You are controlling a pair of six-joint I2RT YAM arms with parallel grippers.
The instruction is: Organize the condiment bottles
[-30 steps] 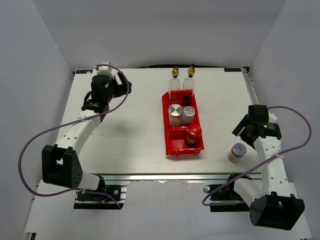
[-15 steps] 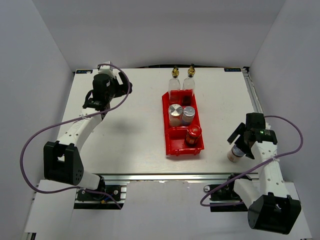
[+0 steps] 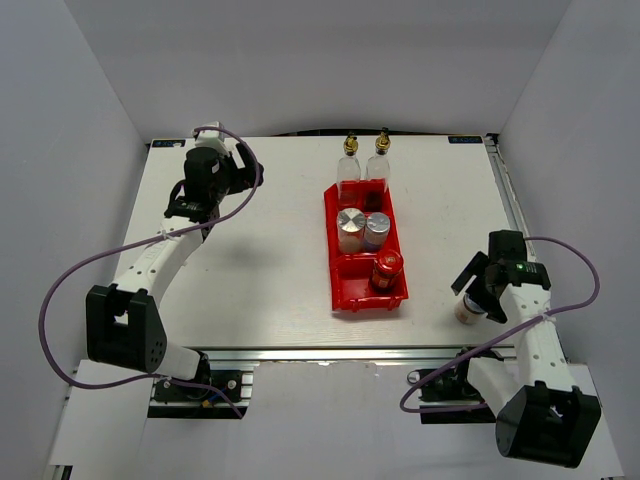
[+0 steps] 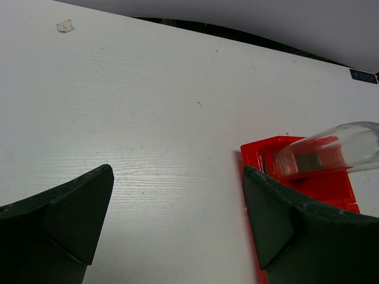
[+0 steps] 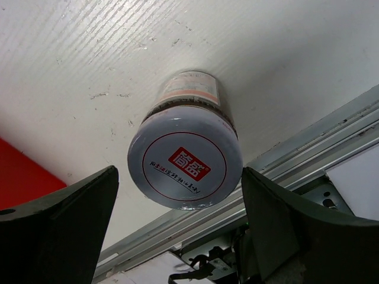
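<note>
A pale jar with a red-marked white lid (image 5: pixel 185 160) stands on the white table near its front right edge; it also shows in the top view (image 3: pixel 467 311), partly hidden under my right gripper (image 3: pixel 477 296). That gripper (image 5: pixel 177 213) is open, its fingers on either side of the jar's lid without touching. A red tray (image 3: pixel 344 285) holds two silver-capped pale jars (image 3: pixel 350 228) (image 3: pixel 376 229) and a dark brown jar with a red cap (image 3: pixel 387 268). My left gripper (image 3: pixel 192 208) is open and empty over the far left of the table, also in its wrist view (image 4: pixel 177 195).
Two clear glass bottles with gold tops (image 3: pixel 349 162) (image 3: pixel 379 160) stand at the tray's far end; one shows in the left wrist view (image 4: pixel 331 151). A metal rail (image 5: pixel 308 148) runs along the table's front edge just beyond the jar. Grey walls enclose the table.
My right gripper has moved toward the front edge and come down over the white-lidded jar, now straddling it. The left arm has barely shifted.
</note>
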